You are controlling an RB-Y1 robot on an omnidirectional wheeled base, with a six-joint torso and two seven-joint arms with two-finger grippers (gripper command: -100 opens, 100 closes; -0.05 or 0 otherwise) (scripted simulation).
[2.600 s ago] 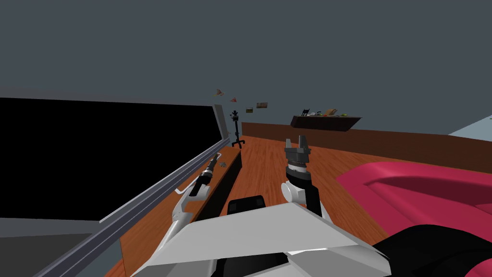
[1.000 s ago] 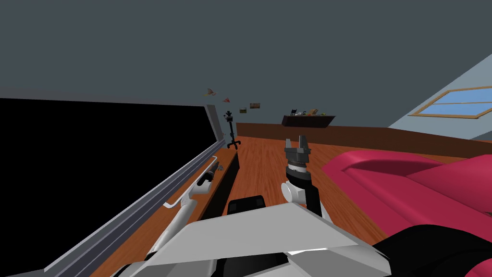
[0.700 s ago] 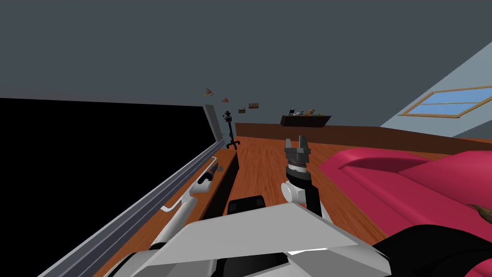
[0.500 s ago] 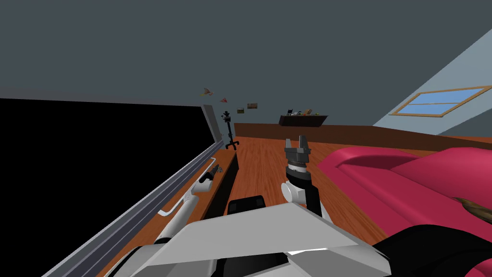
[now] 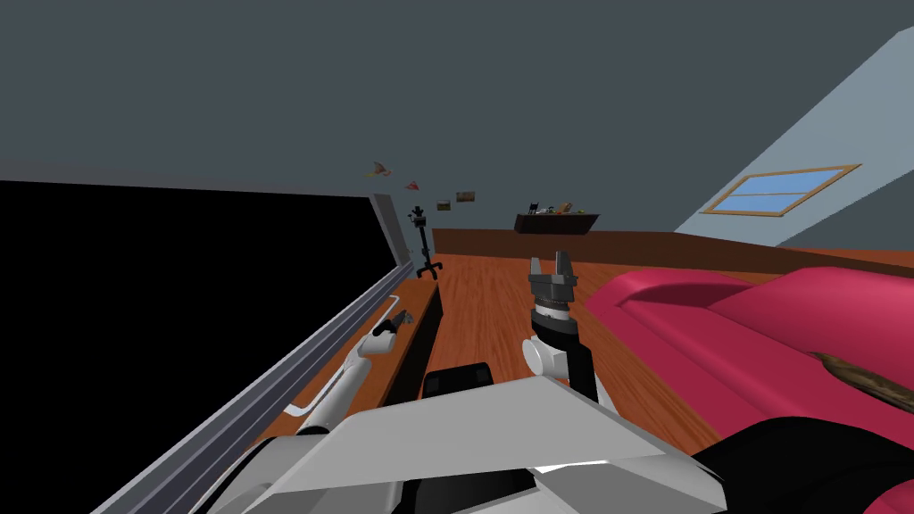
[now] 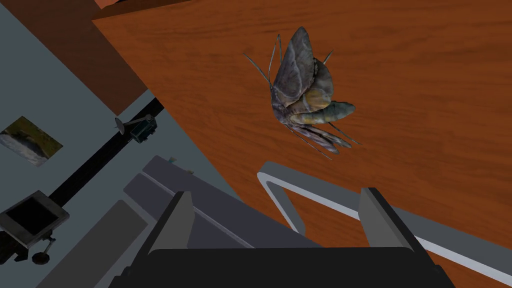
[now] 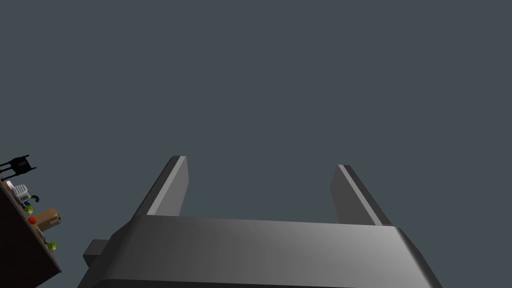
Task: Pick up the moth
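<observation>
Moth [image 6: 302, 95] on wood-grain surface [image 6: 430, 75], crimson sofa [image 5: 714, 330]

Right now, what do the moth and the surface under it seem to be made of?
The moth has mottled grey-brown, matte, veined wings and a yellowish body. It is drawn like a real insect, though it could be a model. The surface looks like reddish-brown wood, with streaky grain and a smooth, flat finish.

The moth [image 6: 305, 92] is mottled grey-brown, its wings veined, with a dull yellow patch. The worktop [image 6: 425, 60] is reddish-orange with dark wood grain; the sofa [image 5: 759, 330] is crimson.
</observation>
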